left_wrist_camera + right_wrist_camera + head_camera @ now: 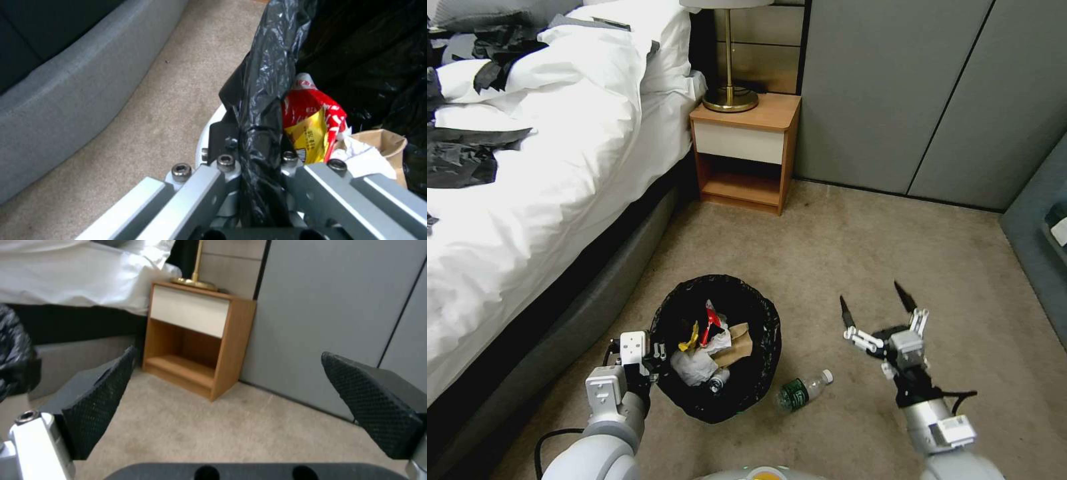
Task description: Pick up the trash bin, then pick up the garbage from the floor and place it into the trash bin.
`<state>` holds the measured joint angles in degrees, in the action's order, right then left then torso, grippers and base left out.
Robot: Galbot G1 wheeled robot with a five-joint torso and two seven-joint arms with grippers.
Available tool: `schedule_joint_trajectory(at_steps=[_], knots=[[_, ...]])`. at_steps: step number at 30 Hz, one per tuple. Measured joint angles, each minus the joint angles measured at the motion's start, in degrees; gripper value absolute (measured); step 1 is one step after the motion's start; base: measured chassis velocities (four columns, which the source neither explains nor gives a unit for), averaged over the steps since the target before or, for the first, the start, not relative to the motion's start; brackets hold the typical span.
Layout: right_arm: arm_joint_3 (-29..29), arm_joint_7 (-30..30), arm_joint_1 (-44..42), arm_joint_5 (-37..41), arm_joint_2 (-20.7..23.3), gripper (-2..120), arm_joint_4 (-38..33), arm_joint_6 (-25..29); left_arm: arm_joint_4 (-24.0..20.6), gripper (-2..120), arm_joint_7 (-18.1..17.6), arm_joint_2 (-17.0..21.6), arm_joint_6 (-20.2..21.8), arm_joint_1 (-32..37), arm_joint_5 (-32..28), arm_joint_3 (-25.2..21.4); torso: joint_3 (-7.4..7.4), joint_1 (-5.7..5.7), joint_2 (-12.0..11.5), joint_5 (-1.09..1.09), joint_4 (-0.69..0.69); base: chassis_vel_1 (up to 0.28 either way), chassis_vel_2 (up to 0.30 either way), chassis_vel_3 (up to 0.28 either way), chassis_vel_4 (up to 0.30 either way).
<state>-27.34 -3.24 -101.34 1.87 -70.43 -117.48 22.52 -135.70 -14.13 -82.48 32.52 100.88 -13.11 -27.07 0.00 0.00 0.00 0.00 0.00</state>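
While my left end effector (657, 353) is clenched on the bin's (740, 400) bagged rim, that thin liner could slip and tip the bin. Right of it, a bottle (800, 391) lies on the floor; my right end effector (877, 308), released above the carpet, could knock it rolling.

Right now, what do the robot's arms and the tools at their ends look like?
Both arms are silver-grey tubes with white blocks and thin black cables. The left tool has bare metal links and hex bolts. The right tool has white linkages and two pointed black fingers with dimpled pads.
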Motion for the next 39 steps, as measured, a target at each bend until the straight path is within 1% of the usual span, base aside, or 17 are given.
schedule_joint_trajectory(at_steps=[8,10,11,12,13,14,17,18,20,21,23,27,29,31,34,36,39], knots=[[0.0,1.7,0.9,0.0,0.8,100,1.2,0.6,-0.1,0,0.0,0.0,0.1,-0.1,0.0,0.1,0.0,0.0,0.0,0.0,0.0,0.0,0.0,0.0,0.0],[-0.7,4.4,2.0,0.0,2.2,100,2.0,0.9,-0.2,0,-0.1,0.0,0.1,-0.1,0.0,0.1,0.0,0.0,0.0,0.0,0.0,0.0,0.0,0.0,0.0],[-1.3,7.3,2.9,0.0,3.2,100,2.8,1.6,-0.2,0,-0.1,0.0,0.1,-0.1,0.0,0.0,0.0,0.0,0.0,0.01,-0.01,0.0,0.0,0.0,0.0],[-1.3,7.3,2.9,0.0,3.2,100,2.8,1.6,-0.2,0,-0.1,0.0,0.1,-0.1,0.0,0.0,0.0,0.0,0.0,0.01,-0.01,0.0,0.0,0.0,0.0],[-2.4,12.7,4.7,-0.5,5.2,100,4.5,3.3,-0.2,0,-0.1,0.1,0.1,-0.1,0.0,0.0,0.0,0.0,0.0,0.02,-0.02,0.0,0.0,0.0,0.0],[-2.4,12.7,4.7,-0.5,5.2,100,4.5,3.3,-0.2,0,-0.1,0.1,0.1,-0.1,0.0,0.0,0.0,0.0,0.0,0.02,-0.02,0.0,0.0,0.0,0.0],[-3.1,27.7,11.4,-3.2,13.1,100,10.0,7.5,-0.2,0,-0.1,-0.2,0.1,0.1,0.0,0.1,0.0,0.0,0.0,0.02,0.03,0.0,0.0,0.0,0.0],[-3.1,27.7,11.4,-3.2,13.1,100,10.0,7.5,-0.2,0,-0.1,-0.2,0.1,0.1,0.0,0.1,0.0,0.0,0.0,0.02,0.03,0.0,0.0,0.0,0.0],[-0.7,33.4,14.3,-5.4,17.0,100,12.7,7.8,-0.2,0,-0.1,-0.6,0.1,0.1,0.3,0.2,0.01,0.01,0.0,0.03,0.02,0.0,0.0,0.0,0.0],[-0.7,33.4,14.3,-5.4,17.0,100,12.7,7.8,-0.2,0,-0.1,-0.6,0.1,0.1,0.3,0.2,0.01,0.01,0.0,0.03,0.02,0.0,0.0,0.0,0.0],[2.9,38.0,16.7,-9.6,20.3,100,15.2,7.7,-0.1,0,-0.1,-1.0,0.0,0.0,0.7,0.4,0.01,0.0,0.0,0.01,0.01,0.0,0.0,0.0,0.0],[6.2,40.3,17.9,-12.9,22.3,100,17.0,7.7,0.2,0,-0.1,-1.3,0.0,-0.1,1.0,0.5,0.01,0.01,0.0,0.01,0.0,0.0,0.0,0.0,0.0],[9.9,42.6,20.0,-15.7,23.8,100,20.0,8.2,0.5,0,-0.1,-1.7,0.0,-0.2,1.3,0.7,0.01,0.01,0.0,0.01,0.0,0.0,0.0,0.0,0.0],[10.3,42.9,20.3,-16.0,23.9,100,20.6,8.3,0.5,0,-0.1,-1.7,0.0,-0.2,1.3,0.7,0.0,0.01,0.0,0.01,0.0,0.0,0.0,0.0,0.0],[12.3,44.8,22.3,-18.1,23.7,100,24.2,9.3,0.6,0,-0.1,-1.9,-0.1,-0.2,1.6,0.7,0.01,0.01,0.0,0.01,0.0,0.0,0.0,0.0,0.0],[13.7,45.4,24.0,-19.7,22.8,100,28.3,10.6,0.6,0,-0.1,-2.0,-0.1,-0.2,1.8,0.8,0.01,0.01,0.0,0.02,0.0,0.0,0.0,0.0,0.0],[14.4,45.7,25.2,-19.9,22.2,100,30.3,10.9,0.7,0,-0.1,-2.0,-0.1,-0.2,1.9,0.8,0.0,0.01,0.0,0.01,-0.01,0.0,0.0,0.0,0.0]])
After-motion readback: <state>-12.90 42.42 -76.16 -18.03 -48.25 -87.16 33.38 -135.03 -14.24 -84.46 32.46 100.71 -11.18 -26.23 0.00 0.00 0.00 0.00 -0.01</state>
